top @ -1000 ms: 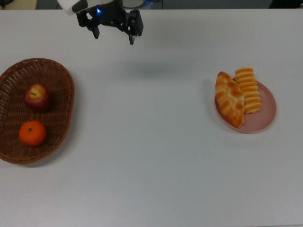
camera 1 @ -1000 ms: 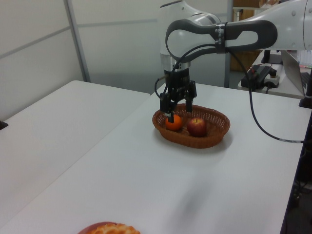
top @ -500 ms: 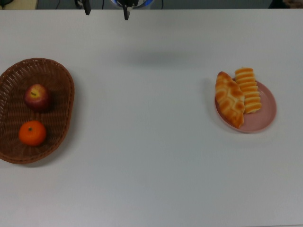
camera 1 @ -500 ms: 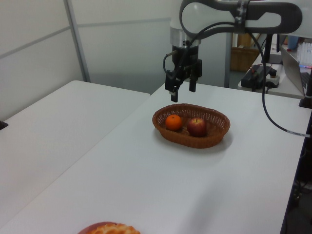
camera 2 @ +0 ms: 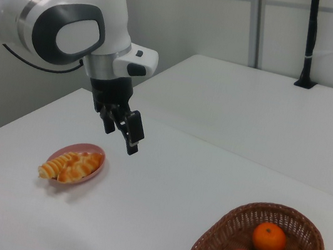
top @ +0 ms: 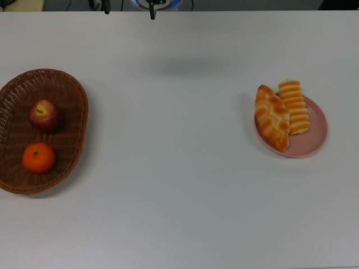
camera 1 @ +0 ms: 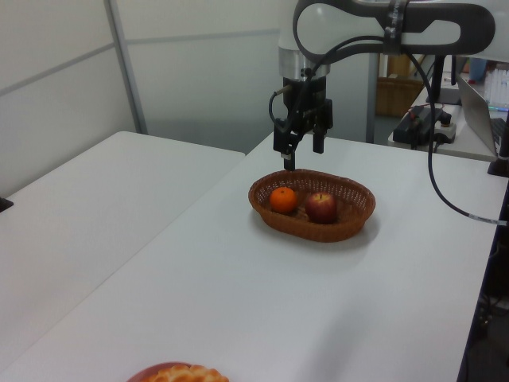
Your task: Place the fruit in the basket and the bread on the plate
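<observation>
Hanging high above the white table (top: 179,185), the gripper (camera 1: 303,142) is seen with its fingers parted and nothing grasped between them. No object is carried, which suits a job that appears, judged from how things lie, to be finished.

Well below the gripper and off to the left view's right, the woven basket (camera 1: 350,224) is set as the largest item on the table. Its deep walls are there to keep round fruit from rolling, and both fruits are held inside it. In the right view the basket (camera 2: 301,232) is placed low and far to the right of the gripper (camera 2: 125,130).

On the gripper's other side in the right view, lower and to the left, the pink plate (camera 2: 95,152) is found, well apart from the basket. Two pieces of bread are laid side by side on it: the braided pastry (top: 271,116) and the ridged roll (top: 294,105), touching, with their ends projecting past the rim.

Inside the basket, the apple (top: 44,115) and the smaller mandarin (top: 38,157) are rested near each other, neither touched by the gripper.
</observation>
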